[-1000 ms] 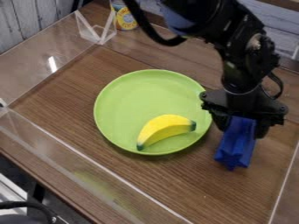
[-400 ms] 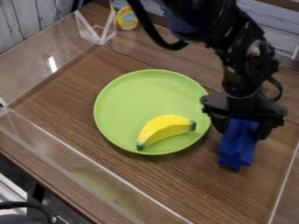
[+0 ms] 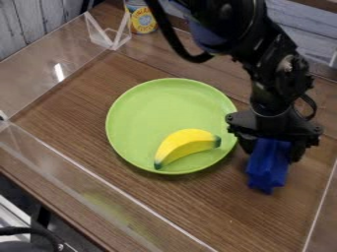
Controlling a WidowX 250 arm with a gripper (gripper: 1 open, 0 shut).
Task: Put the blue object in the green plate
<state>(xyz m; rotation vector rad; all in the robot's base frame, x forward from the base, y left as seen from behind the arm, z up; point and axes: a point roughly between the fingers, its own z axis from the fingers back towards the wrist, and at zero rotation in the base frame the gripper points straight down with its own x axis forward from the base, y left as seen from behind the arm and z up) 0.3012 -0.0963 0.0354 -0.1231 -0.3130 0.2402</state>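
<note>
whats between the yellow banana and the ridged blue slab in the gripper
In the camera view, only the raised right rim of the round lime-green plate and a narrow strip of bare wooden table separate the yellow banana from the ridged blue slab.

Dark wood-grain table [image 3: 79, 118] with clear walls around its edges. The green plate [image 3: 152, 108] sits on it mid-table, and the blue object [image 3: 267, 167] is held in the gripper just right of the plate's rim.
</note>
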